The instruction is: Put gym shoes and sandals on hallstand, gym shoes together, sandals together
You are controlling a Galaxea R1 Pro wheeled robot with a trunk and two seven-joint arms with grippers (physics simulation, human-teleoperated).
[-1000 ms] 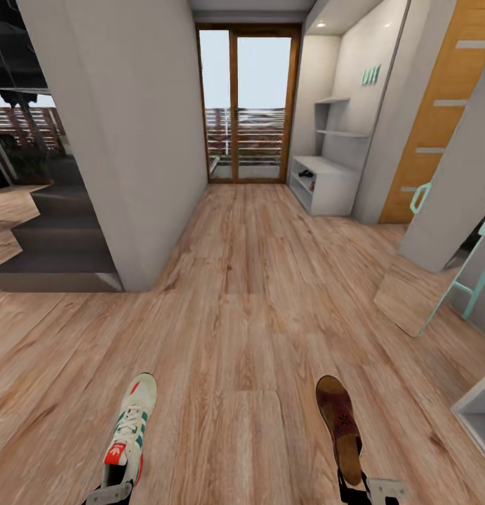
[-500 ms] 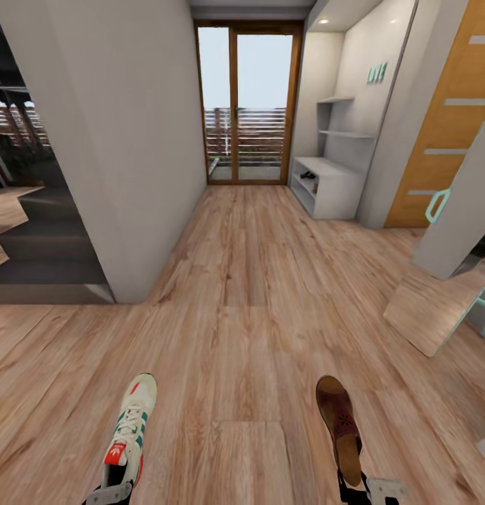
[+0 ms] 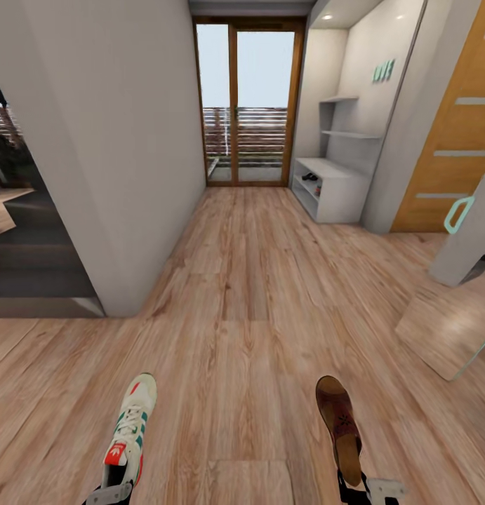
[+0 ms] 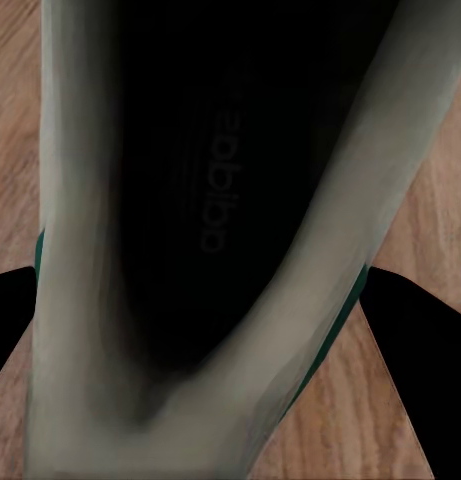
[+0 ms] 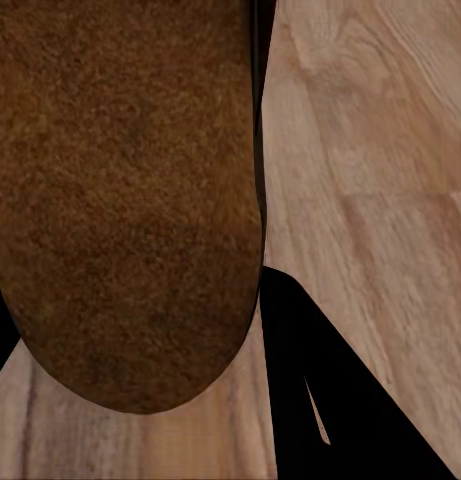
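Left gripper (image 3: 110,493) clamped on the heel of a sneaker (image 3: 132,428), toe pointing down the corridor; right gripper (image 3: 365,489) clamped on the heel of a sandal (image 3: 340,428), same heading. Both sit at the same spots in the head view as in the earlier frames, so the arms are static relative to the head. Scene has shifted: wall corner (image 3: 123,308) on the left lies lower and closer, the dark steps beside it have partly slid out of frame, and the rack (image 3: 338,189) by the glass door (image 3: 246,105) reads slightly larger and lower, so the base is rolling forward over the floor (image 3: 242,294). Rack is well ahead on the right side; small dark items in the open compartment under its bench top, too small to identify. Orange door (image 3: 456,140) at right has moved further toward the edge. Left wrist view: sneaker (image 4: 220,230) opening, dark insole, black fingers (image 4: 415,340) at both sides. Right wrist view: sandal (image 5: 120,190) footbed close up, finger (image 5: 320,390) alongside it.
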